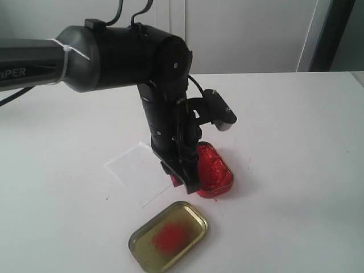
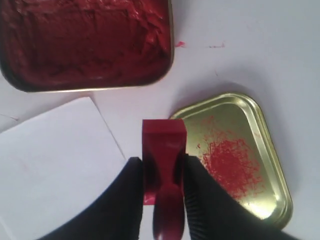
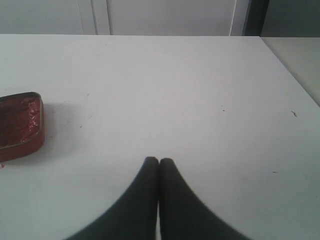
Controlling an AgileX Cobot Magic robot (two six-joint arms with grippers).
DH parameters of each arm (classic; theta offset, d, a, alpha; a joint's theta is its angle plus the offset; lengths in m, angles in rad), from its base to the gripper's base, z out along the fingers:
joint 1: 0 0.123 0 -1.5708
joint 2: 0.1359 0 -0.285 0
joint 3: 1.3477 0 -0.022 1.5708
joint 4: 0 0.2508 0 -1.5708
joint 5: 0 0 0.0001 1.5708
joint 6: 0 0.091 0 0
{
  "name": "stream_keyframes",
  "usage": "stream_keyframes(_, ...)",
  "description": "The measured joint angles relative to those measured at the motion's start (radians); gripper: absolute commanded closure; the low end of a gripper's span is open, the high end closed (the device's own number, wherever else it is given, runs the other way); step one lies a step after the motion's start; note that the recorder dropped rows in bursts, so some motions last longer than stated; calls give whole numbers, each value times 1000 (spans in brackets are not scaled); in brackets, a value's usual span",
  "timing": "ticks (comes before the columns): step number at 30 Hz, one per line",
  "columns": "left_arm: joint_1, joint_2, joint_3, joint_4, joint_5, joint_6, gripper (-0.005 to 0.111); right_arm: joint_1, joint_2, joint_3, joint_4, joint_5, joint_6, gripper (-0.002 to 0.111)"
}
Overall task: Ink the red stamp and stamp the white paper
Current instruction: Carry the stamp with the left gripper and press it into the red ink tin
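Left hand [image 2: 161, 165] pinches the red stamp [image 2: 163, 142] by its narrow handle, block end outward, likely to keep the face free for ink. Stamp hangs between ink tin [image 2: 85, 45], gold lid [image 2: 235, 115] and white paper [image 2: 55, 165]. Right hand [image 3: 159, 162] closed, empty, well apart.

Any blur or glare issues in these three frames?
Left wrist view: left claw and handle of red stamp blurred up close, gold lid sharp, mild sheen. Right wrist view: right claw blurred, light even. Exterior view: soft shadows, no harsh glare.
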Motion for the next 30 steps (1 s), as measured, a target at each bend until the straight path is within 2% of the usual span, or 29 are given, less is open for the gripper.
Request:
stream_keyframes(18, 20, 195, -345, 8, 51, 10, 107, 0, 0, 0, 0, 0, 0, 108)
stream_keyframes(30, 150, 284, -506, -100, 158, 14, 107, 0, 0, 0, 0, 0, 0, 108)
